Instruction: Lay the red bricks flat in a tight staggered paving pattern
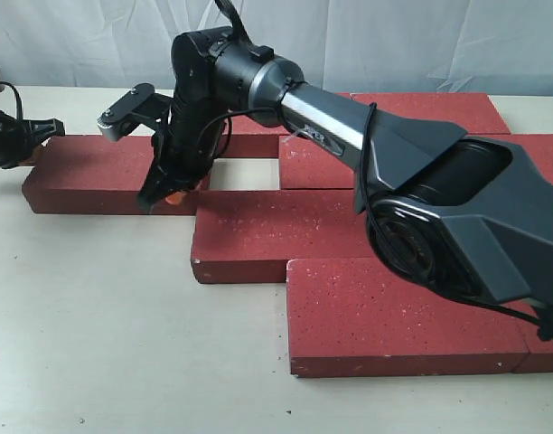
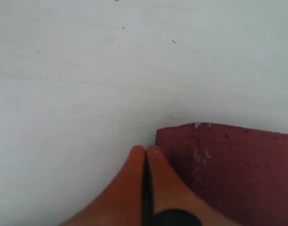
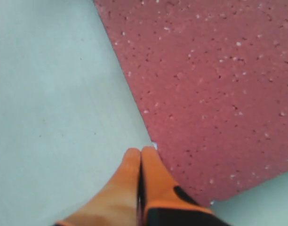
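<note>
Several red bricks lie flat on the pale table in staggered rows, among them a left brick point(image 1: 96, 167), a middle brick point(image 1: 276, 235) and a front brick point(image 1: 403, 312). My right gripper point(image 1: 166, 195) is shut on nothing, its orange tips low at the left brick's right end. In the right wrist view the shut gripper point(image 3: 140, 151) rests against a brick's point(image 3: 210, 84) edge near a corner. My left gripper point(image 1: 34, 145) is shut and empty at the left brick's far-left end. In the left wrist view it point(image 2: 145, 149) sits just beside that brick's corner point(image 2: 228, 169).
A bare rectangle of table point(image 1: 245, 174) shows between the left brick and the back-row bricks point(image 1: 421, 108). My right arm point(image 1: 421, 190) reaches across the bricks and hides part of them. Open tabletop point(image 1: 96, 344) lies at the front left.
</note>
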Controlling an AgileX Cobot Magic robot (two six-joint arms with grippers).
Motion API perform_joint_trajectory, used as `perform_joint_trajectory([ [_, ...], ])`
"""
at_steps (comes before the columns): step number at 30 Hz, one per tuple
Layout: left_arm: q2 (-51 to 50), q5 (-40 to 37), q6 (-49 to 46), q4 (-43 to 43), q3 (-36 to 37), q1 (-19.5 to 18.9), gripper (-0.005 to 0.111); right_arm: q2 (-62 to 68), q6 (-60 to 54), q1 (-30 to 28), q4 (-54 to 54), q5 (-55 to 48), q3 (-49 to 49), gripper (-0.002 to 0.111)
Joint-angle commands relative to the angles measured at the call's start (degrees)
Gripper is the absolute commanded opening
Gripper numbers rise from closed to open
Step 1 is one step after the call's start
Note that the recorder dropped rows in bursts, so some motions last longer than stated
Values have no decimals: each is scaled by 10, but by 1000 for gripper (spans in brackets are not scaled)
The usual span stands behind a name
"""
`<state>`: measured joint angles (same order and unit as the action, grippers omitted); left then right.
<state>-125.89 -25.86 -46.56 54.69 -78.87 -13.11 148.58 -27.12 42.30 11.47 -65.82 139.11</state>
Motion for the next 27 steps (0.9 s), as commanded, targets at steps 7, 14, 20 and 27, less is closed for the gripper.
perform_joint_trajectory([
  [7, 1, 31, 10, 8, -2, 6, 0, 9, -2, 0, -14, 24, -1, -1],
  [14, 1, 24, 10, 9, -2, -13, 0, 9, 2, 0, -41, 48, -1, -1],
  [20, 1, 8, 10, 10, -2, -16, 0, 1, 2, 0, 4, 25, -1, -1],
  [27, 1, 7, 10, 21, -2, -16, 0, -58, 78, -33, -17, 81, -1, -1],
])
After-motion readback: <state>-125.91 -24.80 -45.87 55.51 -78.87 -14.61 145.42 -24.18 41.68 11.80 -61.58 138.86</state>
